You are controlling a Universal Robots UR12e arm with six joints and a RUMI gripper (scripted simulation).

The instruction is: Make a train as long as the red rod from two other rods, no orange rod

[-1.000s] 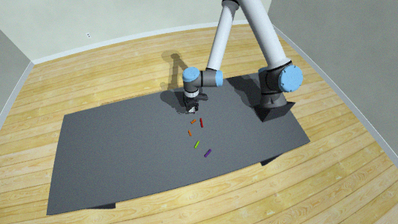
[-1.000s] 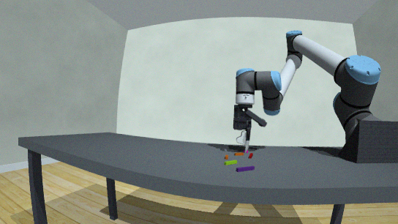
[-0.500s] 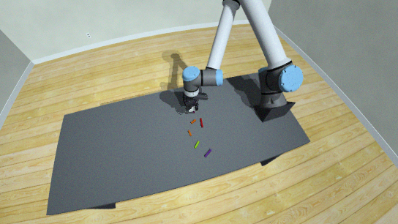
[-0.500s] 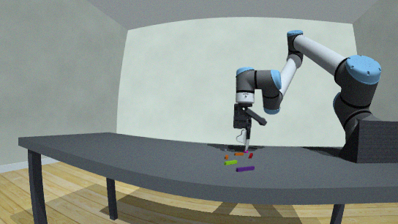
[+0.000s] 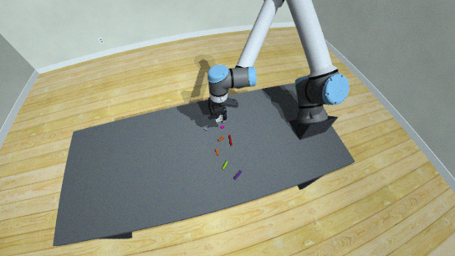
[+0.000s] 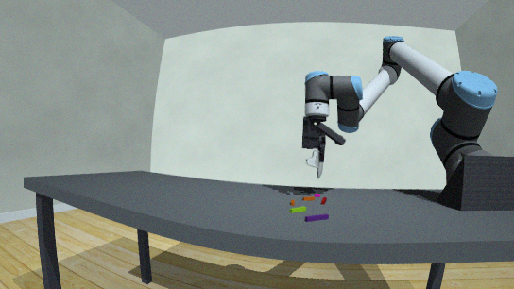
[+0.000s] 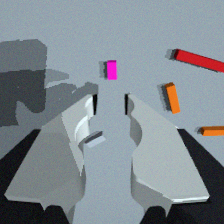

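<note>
Arm (image 5: 311, 38) (image 6: 420, 63): forearm sloped down, gripper (image 5: 222, 121) (image 6: 318, 177) (image 7: 111, 95) pointed downward, raised above the table (image 5: 146, 167) (image 6: 189, 208). Fingers parted by a small gap, nothing gripped.

Magenta rod (image 5: 222, 127) (image 6: 317, 195) (image 7: 112, 70): laid near the red rod (image 5: 230, 140) (image 6: 324, 200) (image 7: 200, 60), well apart from the lime rod (image 5: 225, 165) (image 6: 298, 210). Two orange rods (image 5: 221, 139) (image 6: 308, 198) (image 7: 172, 98): laid separately.

Lime rod and purple rod (image 5: 237, 175) (image 6: 316, 217): shown in top and exterior only. Finger gap: shown clearly by wrist view.

Red rod: cut off in wrist view, as is one orange rod. Grey rod (image 5: 205, 129) (image 6: 290, 193) (image 7: 95, 139): faint in exterior view.

The black two-jaw gripper with pale grey fingers (image 5: 222, 120) (image 6: 317, 177) is being raised from near the dark grey tabletop (image 5: 138, 167) (image 6: 189, 208) (image 7: 150, 25). In the top view, the short magenta rod (image 5: 222, 127) (image 6: 317, 195) (image 7: 112, 70) is being uncovered; clearance is being opened above it.
</note>
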